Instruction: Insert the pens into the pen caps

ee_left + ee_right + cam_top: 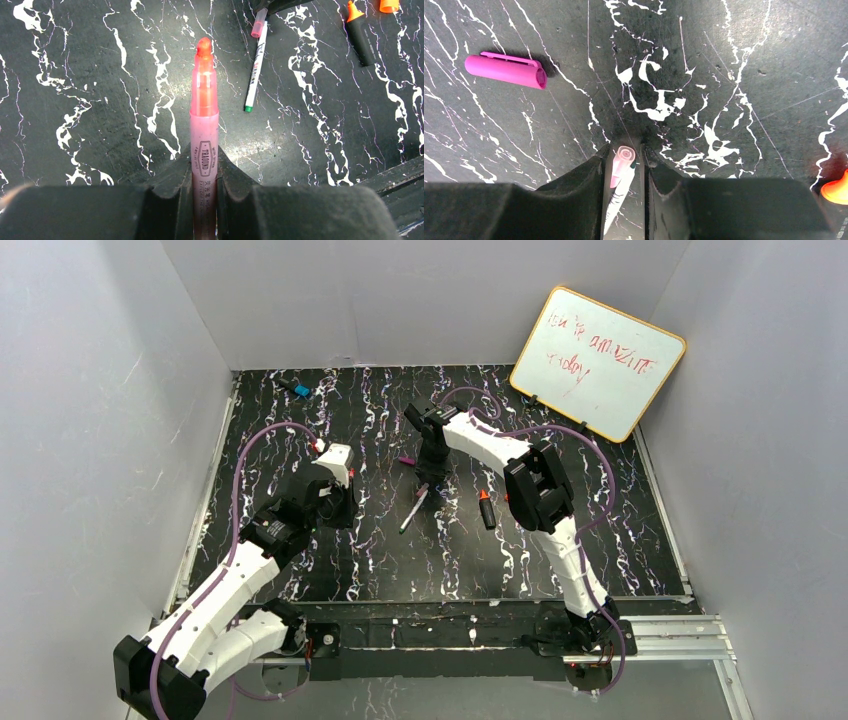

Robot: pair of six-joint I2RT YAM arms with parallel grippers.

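The whiteboard [598, 362] at the table's far right corner carries two lines of red handwriting. Only "amazin" in the upper line can be made out. The pink pen [204, 135] bears a framed brand mark reading roughly "TRABUND", with smaller, blurred print below it. The white pen [256, 65] has dark lettering along its barrel, too small to read.

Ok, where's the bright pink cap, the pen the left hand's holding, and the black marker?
magenta cap [506, 71]: right wrist view, middle of its barrel.
pink pen [204, 127]: left wrist view, pink body below the tip.
black marker [361, 42]: left wrist view, its black body.
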